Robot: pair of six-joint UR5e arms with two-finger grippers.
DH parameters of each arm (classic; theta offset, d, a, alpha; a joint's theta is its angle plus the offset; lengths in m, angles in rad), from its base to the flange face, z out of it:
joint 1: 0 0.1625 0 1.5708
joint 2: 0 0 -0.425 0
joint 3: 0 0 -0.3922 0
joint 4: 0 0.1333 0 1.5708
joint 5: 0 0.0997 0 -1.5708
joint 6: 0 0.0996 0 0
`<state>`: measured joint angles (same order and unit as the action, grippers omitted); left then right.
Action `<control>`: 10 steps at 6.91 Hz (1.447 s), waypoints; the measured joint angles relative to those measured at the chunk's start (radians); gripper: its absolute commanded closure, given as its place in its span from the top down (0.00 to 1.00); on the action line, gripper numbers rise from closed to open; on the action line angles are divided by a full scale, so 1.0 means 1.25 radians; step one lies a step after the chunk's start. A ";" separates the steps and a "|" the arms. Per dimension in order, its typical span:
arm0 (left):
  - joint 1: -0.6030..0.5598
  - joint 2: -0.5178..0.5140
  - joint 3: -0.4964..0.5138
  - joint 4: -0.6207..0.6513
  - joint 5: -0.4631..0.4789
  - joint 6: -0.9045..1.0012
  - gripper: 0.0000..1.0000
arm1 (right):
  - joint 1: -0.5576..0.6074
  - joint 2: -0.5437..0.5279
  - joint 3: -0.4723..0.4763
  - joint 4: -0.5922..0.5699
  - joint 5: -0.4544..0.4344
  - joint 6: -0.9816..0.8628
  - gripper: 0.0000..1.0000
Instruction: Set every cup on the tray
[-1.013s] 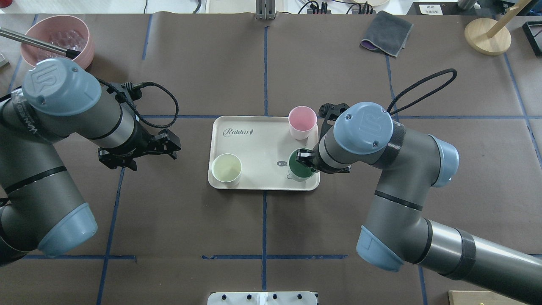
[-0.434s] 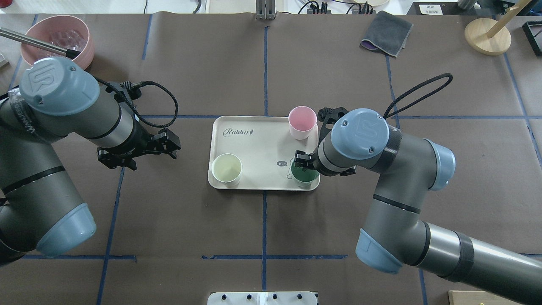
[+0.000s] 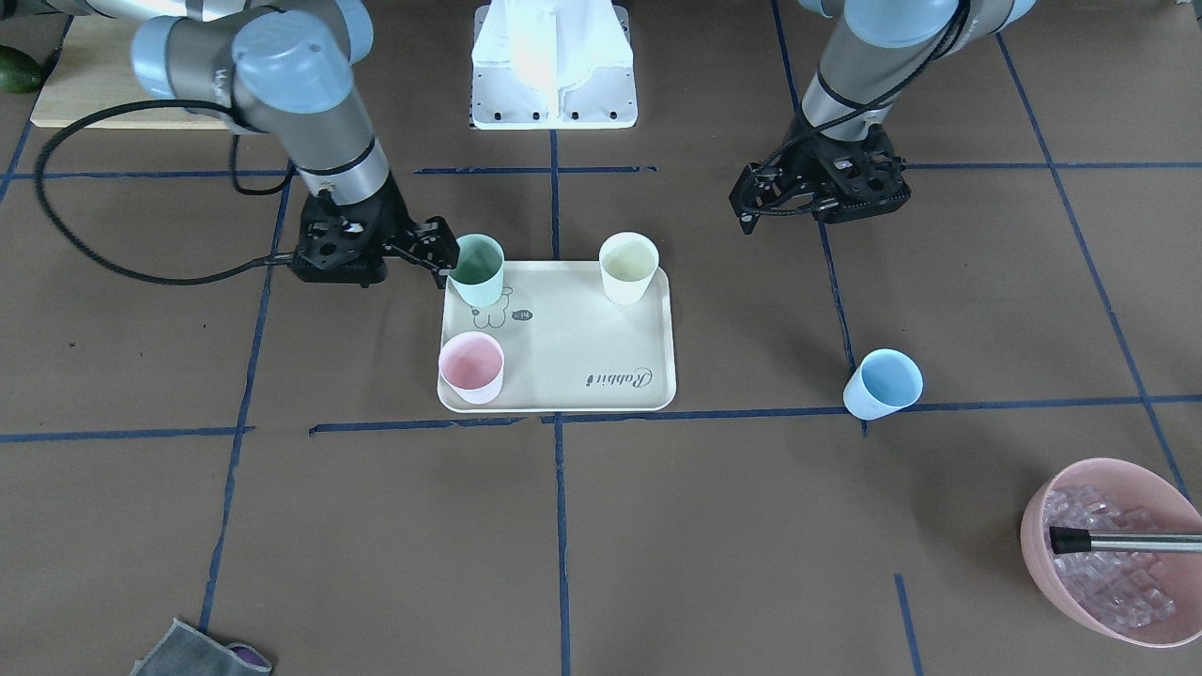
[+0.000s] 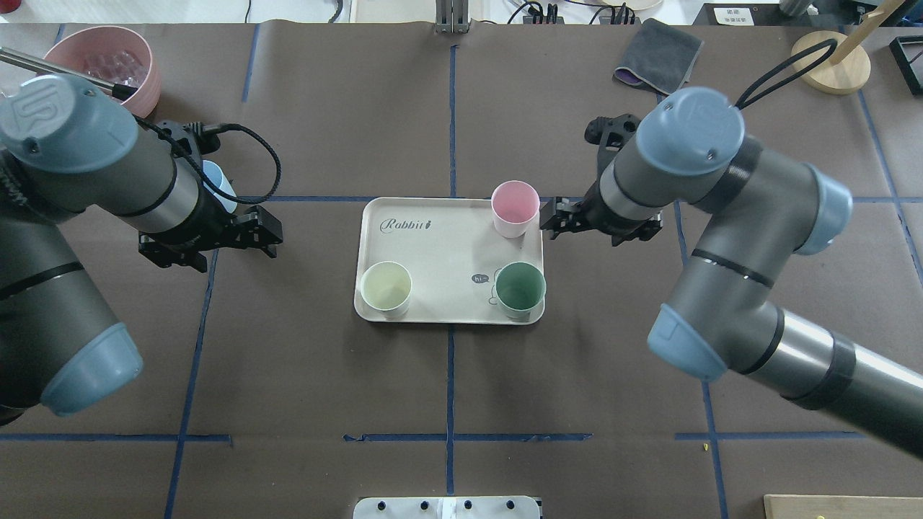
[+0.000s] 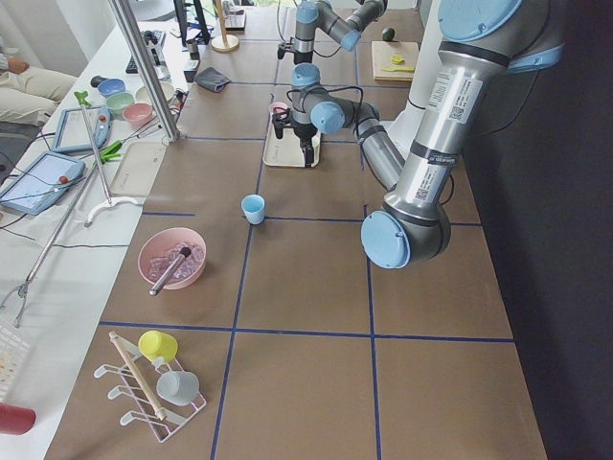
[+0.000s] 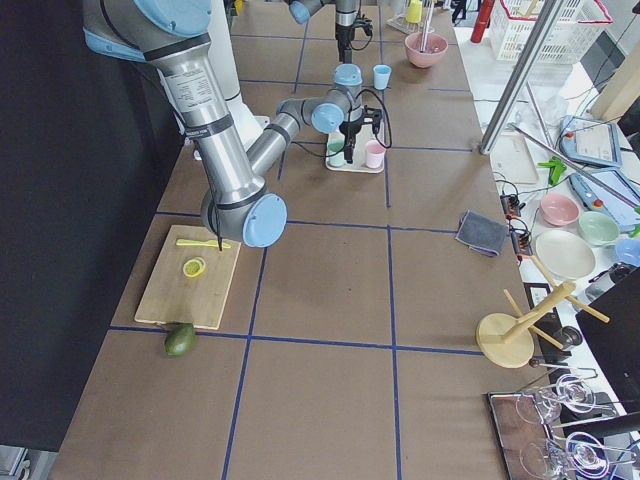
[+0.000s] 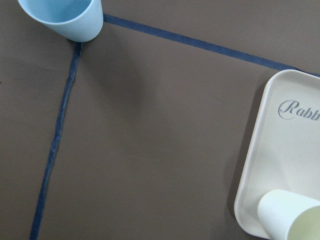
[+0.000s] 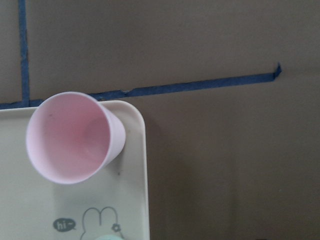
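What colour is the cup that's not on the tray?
The cup is light blue, seen best in the exterior front-facing view, standing off the tray.

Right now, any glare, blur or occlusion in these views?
Front-facing view: even light, only the white base plate blown out. Overhead view: light blue cup mostly hidden behind the left arm. Right wrist view: pink cup slightly soft, soft shadow beside the tray.

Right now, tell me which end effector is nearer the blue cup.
Left. The left end effector hangs a short way from the blue cup, on its tray side; the right end effector is across the tray, at its far edge.
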<state>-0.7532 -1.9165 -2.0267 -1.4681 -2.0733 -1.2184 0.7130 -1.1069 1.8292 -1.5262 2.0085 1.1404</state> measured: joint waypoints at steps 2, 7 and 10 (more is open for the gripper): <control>-0.090 0.034 0.037 -0.001 -0.024 0.150 1.00 | 0.112 -0.063 -0.001 -0.001 0.090 -0.193 1.00; -0.215 0.038 0.284 -0.201 -0.071 0.253 1.00 | 0.259 -0.186 -0.004 0.006 0.199 -0.474 1.00; -0.205 0.029 0.389 -0.376 -0.071 0.152 1.00 | 0.260 -0.187 -0.005 0.007 0.201 -0.479 1.00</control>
<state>-1.0089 -1.8808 -1.5406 -1.9377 -2.1618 -1.0279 1.0385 -1.3412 1.8225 -1.5172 2.2601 0.5417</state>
